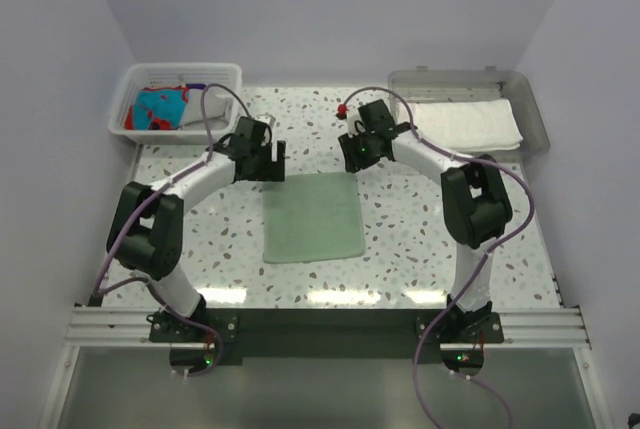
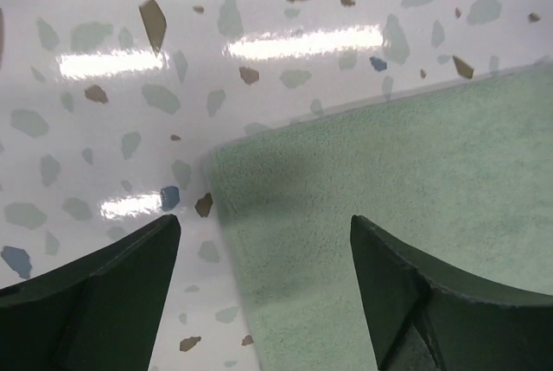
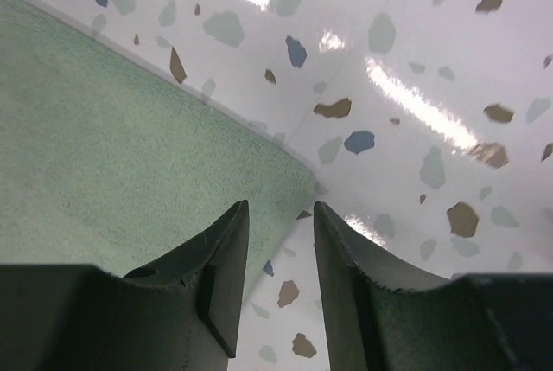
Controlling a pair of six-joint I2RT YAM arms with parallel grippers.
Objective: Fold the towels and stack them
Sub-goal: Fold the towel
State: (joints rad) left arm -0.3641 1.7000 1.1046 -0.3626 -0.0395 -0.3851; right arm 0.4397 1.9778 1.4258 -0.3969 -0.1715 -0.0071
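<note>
Here, mint towel [image 1: 312,217] flat, nearly square, slightly askew

We see a glossy white table [image 1: 420,239] flecked with grey, brown and blue chips. A mint green towel [image 1: 312,217] lies flat at its middle. A white slatted basket [image 1: 225,71] sits at its far left corner and a clear grey tray [image 1: 450,76] at its far right.

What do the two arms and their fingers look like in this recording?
The left arm and right arm match: white rounded links between bulky black joint housings, each trailed by a looping purplish-grey cable. The fingers are dark, matte, tapered wedges. Small green lights glow at the black bases, and a red tip sits near the right wrist.
</note>
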